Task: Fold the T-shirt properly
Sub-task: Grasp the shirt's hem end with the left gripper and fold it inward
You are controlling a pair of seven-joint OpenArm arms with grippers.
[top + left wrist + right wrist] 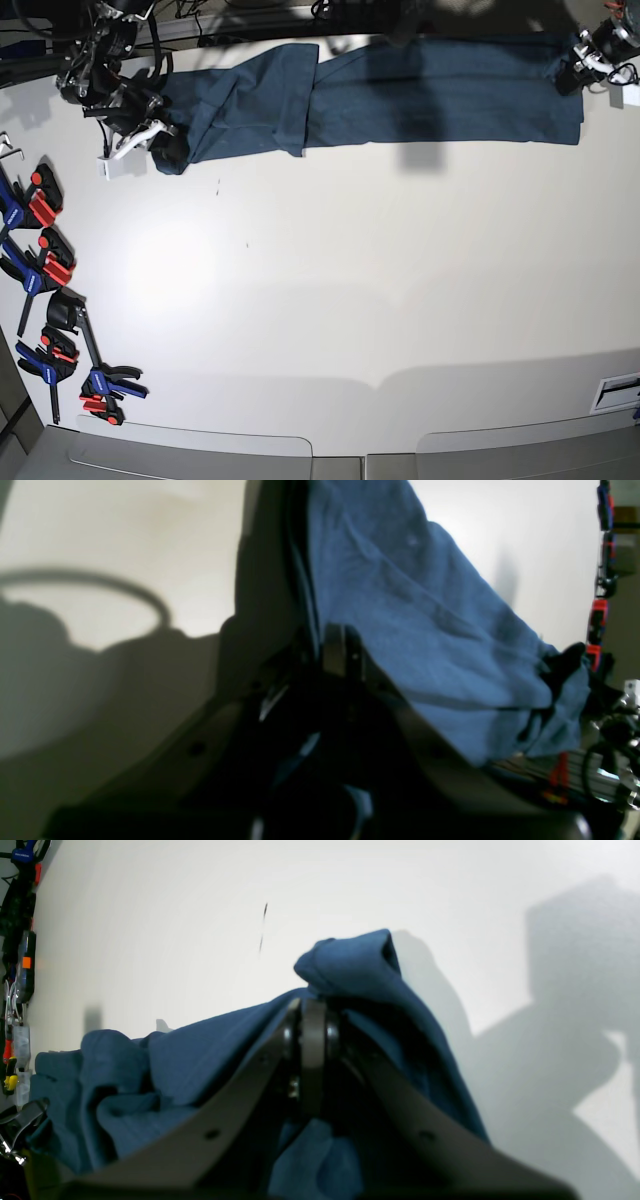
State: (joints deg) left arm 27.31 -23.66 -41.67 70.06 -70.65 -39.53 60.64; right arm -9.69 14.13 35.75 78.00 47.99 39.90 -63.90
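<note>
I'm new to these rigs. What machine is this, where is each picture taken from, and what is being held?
This is a two-armed robot folding a T-shirt. The base view looks straight down on a white table; the other two views come from cameras mounted on each wrist. The teal-blue shirt lies stretched along the table's far edge. The left pincer is shut on one end, and the right pincer is shut on the other. Red-blue-black clamps lie unused along one side.
</note>
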